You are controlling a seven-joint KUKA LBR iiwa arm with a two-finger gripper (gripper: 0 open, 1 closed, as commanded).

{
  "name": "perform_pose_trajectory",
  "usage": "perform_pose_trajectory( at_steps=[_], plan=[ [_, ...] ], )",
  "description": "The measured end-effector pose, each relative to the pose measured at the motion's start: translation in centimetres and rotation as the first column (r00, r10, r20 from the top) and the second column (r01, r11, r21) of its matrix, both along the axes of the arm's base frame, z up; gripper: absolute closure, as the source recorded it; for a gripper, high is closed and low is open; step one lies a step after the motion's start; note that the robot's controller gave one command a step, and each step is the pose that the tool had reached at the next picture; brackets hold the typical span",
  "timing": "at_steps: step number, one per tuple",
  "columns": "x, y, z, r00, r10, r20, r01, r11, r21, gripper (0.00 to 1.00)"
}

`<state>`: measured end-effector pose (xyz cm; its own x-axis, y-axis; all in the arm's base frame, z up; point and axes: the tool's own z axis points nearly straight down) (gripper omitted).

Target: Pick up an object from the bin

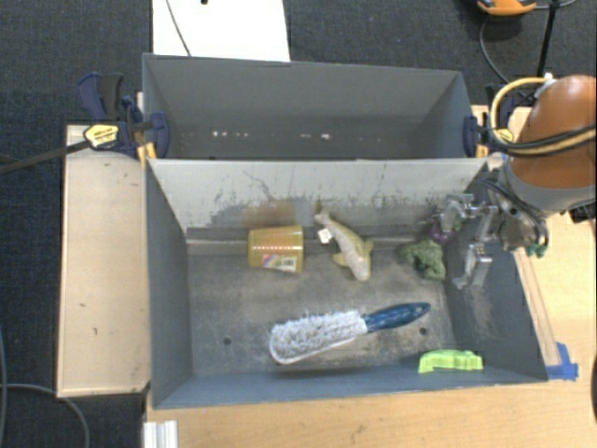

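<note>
— Grey metal bin [187, 278], entry for you at the console: six loose things in it, spread apart.

— Which ones, and where?

— Along the back wall, left to right:
- a squat yellow-gold container with a printed label [276, 248]
- a pale beige soft-toy animal [347, 246], long and lying at a slant
- a dark green crumpled lump [424, 258]
- a small purple thing, at your gripper's fingers

Toward the front:
- a brush with white bristles and a blue plastic handle [340, 329], lying across the floor with its bristles to the left
- a lime green flat plastic piece [451, 361] in the front right corner

— And my arm?

— Your metal gripper [471, 264] is down inside the bin at its right side, near the back wall, below the orange wrist cover [560, 119]. The dark green crumpled lump lies just beside it, to its left, and is the nearest thing after the small purple one. I cannot tell whether the two touch. The brush handle's tip is a little further off, toward the front. Whether your claw stands open or closed I cannot tell from this angle, so it is logged as undetermined.
</note>
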<state>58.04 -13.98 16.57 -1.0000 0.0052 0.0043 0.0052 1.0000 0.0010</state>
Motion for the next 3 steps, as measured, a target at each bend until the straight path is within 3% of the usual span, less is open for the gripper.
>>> perform_pose_trajectory(
  at_steps=[1, 2, 3],
  plan=[
    [0.2, 0.1, 0.5, 1.000, 0.004, 0.008, -0.004, 1.000, -0.002, 0.00],
    [-2.7, 5.2, -5.3, 0.996, 0.089, 0.010, -0.089, 0.996, -0.002, 0.00],
    [-4.1, 8.1, -4.8, 0.984, 0.180, 0.003, -0.180, 0.984, 0.000, 0.00]
  ],
)
